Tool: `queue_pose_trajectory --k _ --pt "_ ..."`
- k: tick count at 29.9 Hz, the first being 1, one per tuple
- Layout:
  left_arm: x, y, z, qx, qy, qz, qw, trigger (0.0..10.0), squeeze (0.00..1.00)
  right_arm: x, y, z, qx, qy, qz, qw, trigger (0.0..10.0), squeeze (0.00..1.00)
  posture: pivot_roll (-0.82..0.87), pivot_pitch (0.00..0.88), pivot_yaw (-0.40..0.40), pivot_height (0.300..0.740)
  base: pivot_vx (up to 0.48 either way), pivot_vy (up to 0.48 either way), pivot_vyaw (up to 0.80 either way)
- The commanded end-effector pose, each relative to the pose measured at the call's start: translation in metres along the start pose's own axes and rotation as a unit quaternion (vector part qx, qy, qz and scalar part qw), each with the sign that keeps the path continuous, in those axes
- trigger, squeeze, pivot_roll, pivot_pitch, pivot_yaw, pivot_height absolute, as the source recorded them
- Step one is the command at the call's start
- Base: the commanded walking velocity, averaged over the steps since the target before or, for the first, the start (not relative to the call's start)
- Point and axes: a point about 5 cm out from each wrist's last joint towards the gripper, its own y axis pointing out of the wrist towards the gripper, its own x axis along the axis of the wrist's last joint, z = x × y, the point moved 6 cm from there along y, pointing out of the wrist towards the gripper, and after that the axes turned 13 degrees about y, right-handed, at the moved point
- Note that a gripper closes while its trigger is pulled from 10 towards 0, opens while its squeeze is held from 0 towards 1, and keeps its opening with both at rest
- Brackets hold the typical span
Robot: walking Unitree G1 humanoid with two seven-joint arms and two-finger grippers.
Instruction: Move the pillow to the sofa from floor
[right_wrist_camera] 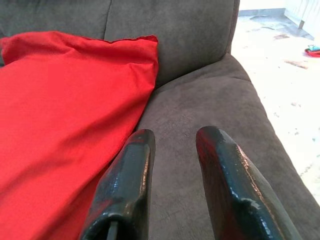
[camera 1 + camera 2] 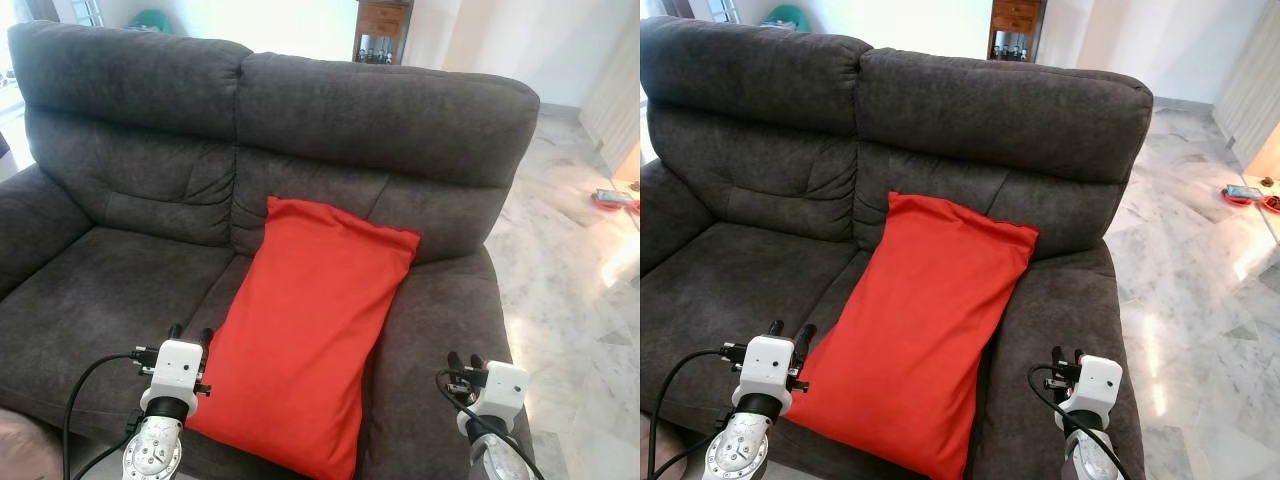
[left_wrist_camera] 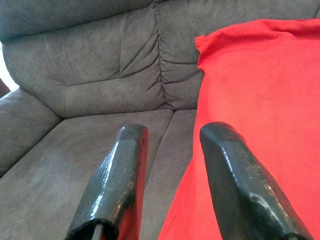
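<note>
My left pincer (image 2: 190, 334) parted, empty, at pillow's left edge | my right pincer (image 2: 463, 362) parted, empty, off to its right, further away | red pillow (image 2: 305, 330) on grey sofa (image 2: 380, 110) seat, long axis running up against backrest

left claw (image 2: 190, 334) parted, empty, right claw (image 2: 462, 360) likewise
</note>
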Motion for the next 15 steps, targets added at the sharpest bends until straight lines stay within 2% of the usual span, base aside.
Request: queue_pose_trajectory --k 1,15 --pt "-0.0004 0.0003 -0.001 0.002 -0.004 0.002 1.0 10.0 0.0 0.0 0.0018 0.0 0.0 -0.003 0.003 1.0 10.0 0.0 0.12 0.0 -0.059 0.74 -0.247 0.0 0.0" --pt "0.0009 0.0012 -0.0019 0.004 -0.005 0.0 1.0 10.0 0.0 -0.0045 0.0043 0.003 0.003 -0.002 0.013 1.0 10.0 0.0 0.12 0.0 -0.06 0.74 -0.268 0.0 0.0"
